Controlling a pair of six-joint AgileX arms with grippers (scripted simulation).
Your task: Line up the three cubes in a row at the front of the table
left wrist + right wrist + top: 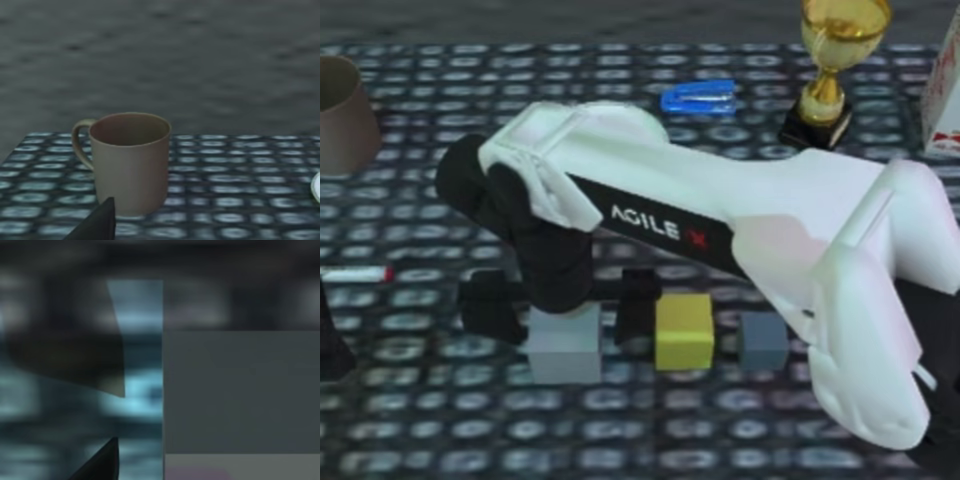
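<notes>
**Three cubes in a line at the front of the patterned bench**

The bench (440, 420) has a dark grey-blue cover with rows of pale, blurry marks that look like letters. Behind its far edge the room shows only as a dull grey ground with no detail.

Near the front edge, a little right of the middle, the three cubes stand in one row. The pale grey cube (566, 345) is the largest and is at the left end. The yellow-green cube (684, 331) is in the middle, and the small dull blue cube (763, 339) is at the right end. Small gaps separate them; they do not touch.

The right arm (770, 235) reaches across the bench from the right side, and its right tool (566, 308) is at the grey cube. One dark finger stands left of the cube and one right of it, each with a small gap to the cube's side, so the tool is released.

At the far side lie a flat blue stapler (699, 98), a gold trophy (832, 60) and a white carton (948, 90). A brown mug (340, 112) stands far left, and a white marker (358, 274) lies at the left edge.

The left tool (97, 226) is parked at the left, near the mug; I cannot tell its state.
</notes>
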